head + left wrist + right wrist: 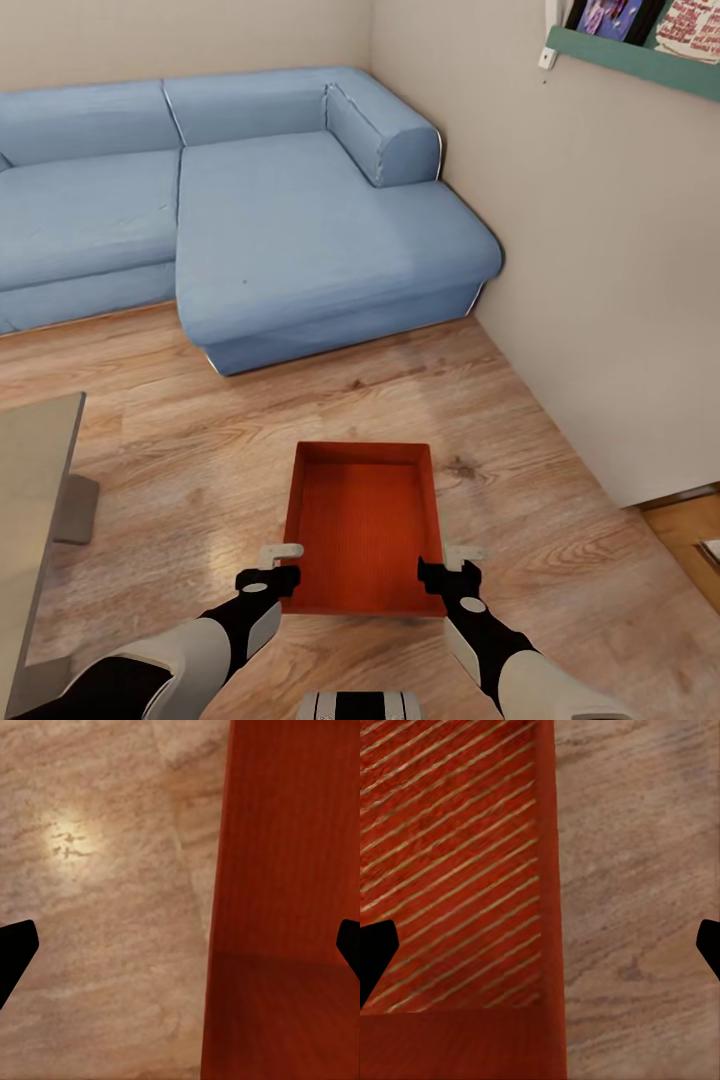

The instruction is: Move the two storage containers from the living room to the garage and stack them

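Home living room, blue corner sofa [250, 200], light wood plank flooring [180, 420], pale walls [610, 250], picture shelf [640, 55]

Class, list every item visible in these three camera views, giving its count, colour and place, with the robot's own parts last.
Open rectangular red-orange storage container: one, on the wood floor between both arms.
Blue fabric corner sofa: one, in the wall corner.
Grey table: one, left edge.
Green wall shelf: one, upper right, holding pictures.
Light wood plank floor: throughout.
Left end effector: black, open, astride the container's left wall.
Right end effector: black, open, astride its right wall.
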Motion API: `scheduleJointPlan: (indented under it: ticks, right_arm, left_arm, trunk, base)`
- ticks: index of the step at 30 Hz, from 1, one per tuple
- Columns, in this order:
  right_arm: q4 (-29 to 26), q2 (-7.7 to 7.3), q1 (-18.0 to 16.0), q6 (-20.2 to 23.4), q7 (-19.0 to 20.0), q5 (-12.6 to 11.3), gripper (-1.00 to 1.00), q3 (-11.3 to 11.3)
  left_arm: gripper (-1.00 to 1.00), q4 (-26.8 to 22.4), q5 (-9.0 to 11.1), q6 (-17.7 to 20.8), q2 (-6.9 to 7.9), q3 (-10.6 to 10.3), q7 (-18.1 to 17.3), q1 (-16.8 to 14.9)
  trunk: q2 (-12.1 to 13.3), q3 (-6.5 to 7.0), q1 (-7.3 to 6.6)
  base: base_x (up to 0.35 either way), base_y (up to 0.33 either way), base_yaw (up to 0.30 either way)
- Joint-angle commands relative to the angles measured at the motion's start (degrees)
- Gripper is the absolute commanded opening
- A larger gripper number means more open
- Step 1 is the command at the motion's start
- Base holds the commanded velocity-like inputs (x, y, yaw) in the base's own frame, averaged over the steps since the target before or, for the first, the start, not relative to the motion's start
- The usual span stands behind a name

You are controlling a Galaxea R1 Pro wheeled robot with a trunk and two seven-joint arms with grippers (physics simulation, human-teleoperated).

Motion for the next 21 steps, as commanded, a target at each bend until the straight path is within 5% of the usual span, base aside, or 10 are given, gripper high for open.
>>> scheduleJointPlan:
  ticks: [1, 5, 21]
  right_arm:
    - [0.06, 0.03, -0.03, -0.16, -0.19, 0.27, 1.0, -0.12]
    - [0.06, 0.07, -0.02, -0.16, -0.19, 0.29, 1.0, -0.05]
    - [0.12, 0.33, -0.03, -0.17, -0.77, 0.42, 1.0, 0.0]
  left_arm:
    - [1.0, 0.06, 0.59, -0.21, -0.01, -0.5, 0.16, -0.03]
    - [1.0, 0.06, 0.59, -0.19, -0.01, -0.5, 0.16, -0.03]
    - [1.0, -0.11, 0.92, -0.27, -0.04, -0.15, 0.17, -0.03]
  trunk:
    - [-0.43, -0.21, 0.22]
    - [-2.03, -0.93, 1.1]
    - [-2.03, -0.93, 1.1]
  base:
    - [0.0, 0.0, 0.0]
    - [0.0, 0.0, 0.0]
    - [0.0, 0.0, 0.0]
